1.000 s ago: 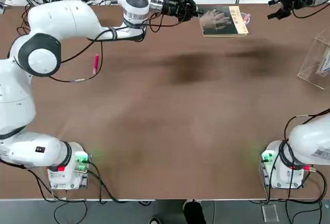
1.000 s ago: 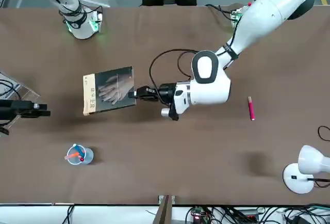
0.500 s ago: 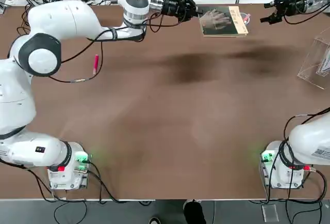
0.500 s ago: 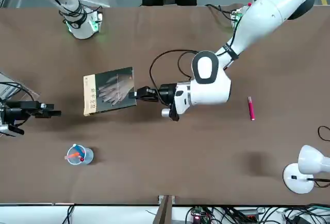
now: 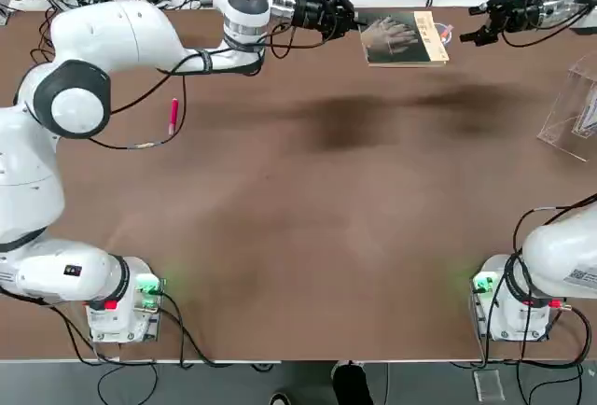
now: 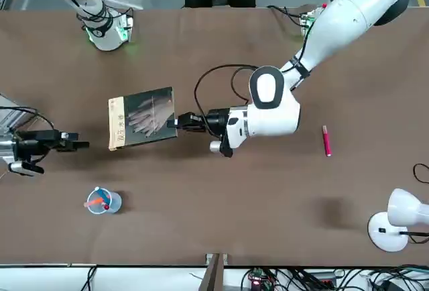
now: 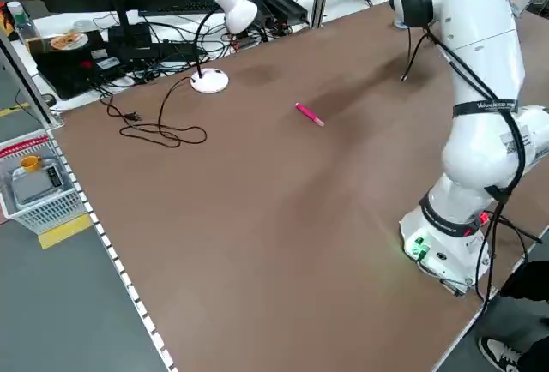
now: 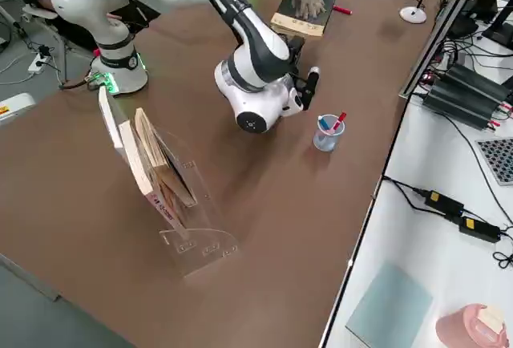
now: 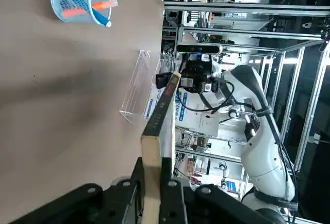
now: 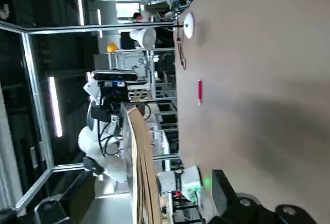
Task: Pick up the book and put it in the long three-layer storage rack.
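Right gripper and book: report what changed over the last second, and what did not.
The right gripper, open and empty, moved toward the free edge of the book; a gap remains between them. Nothing was taken or released. The left gripper stays shut on the book's other edge, holding it above the table at the same spot. The storage rack is unchanged.

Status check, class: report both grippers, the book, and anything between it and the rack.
Left gripper shut on book, held off the table. Right gripper open, beside the book's free edge. Rack far right; nothing between.
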Robot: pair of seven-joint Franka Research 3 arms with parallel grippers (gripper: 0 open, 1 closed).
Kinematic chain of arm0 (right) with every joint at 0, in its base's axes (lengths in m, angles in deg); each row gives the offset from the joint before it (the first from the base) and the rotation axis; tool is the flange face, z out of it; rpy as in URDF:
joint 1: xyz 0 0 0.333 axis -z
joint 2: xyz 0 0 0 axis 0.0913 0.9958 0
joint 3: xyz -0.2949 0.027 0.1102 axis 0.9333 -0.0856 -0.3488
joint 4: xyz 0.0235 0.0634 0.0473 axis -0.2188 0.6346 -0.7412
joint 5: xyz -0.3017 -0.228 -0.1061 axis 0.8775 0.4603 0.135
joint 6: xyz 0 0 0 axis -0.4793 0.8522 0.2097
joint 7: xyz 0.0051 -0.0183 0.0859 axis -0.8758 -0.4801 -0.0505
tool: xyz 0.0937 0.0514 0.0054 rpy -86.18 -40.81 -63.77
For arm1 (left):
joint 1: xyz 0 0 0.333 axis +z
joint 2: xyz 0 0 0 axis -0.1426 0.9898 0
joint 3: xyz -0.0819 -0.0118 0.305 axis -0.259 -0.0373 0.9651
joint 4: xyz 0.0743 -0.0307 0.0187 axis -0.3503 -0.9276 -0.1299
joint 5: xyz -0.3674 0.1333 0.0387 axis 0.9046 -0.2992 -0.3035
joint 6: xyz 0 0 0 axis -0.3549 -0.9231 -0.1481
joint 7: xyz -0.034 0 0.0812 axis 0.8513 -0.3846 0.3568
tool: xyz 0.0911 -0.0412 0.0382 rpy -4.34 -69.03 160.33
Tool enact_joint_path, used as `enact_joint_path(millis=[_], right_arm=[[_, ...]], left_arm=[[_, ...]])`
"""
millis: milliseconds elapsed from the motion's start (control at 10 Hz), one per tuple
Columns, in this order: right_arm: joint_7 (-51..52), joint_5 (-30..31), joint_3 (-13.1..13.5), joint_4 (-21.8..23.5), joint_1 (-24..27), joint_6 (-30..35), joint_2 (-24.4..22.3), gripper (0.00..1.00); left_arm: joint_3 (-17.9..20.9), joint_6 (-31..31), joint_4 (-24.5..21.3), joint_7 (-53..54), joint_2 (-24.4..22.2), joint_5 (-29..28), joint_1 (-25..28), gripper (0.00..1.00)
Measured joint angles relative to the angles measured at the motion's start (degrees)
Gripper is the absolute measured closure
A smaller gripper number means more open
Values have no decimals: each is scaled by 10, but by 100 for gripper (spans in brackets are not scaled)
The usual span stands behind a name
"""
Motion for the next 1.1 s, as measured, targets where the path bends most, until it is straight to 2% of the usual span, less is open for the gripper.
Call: enact_joint_path(millis=[800, 1100], right_arm=[[-6, -20, -28, 30, 0, 10, 0, 0], [-45, -22, -30, 32, 0, 38, -2, 0]], left_arm=[[1, 0, 0, 0, 0, 0, 0, 100], [1, 0, 0, 0, 0, 0, 0, 100]])
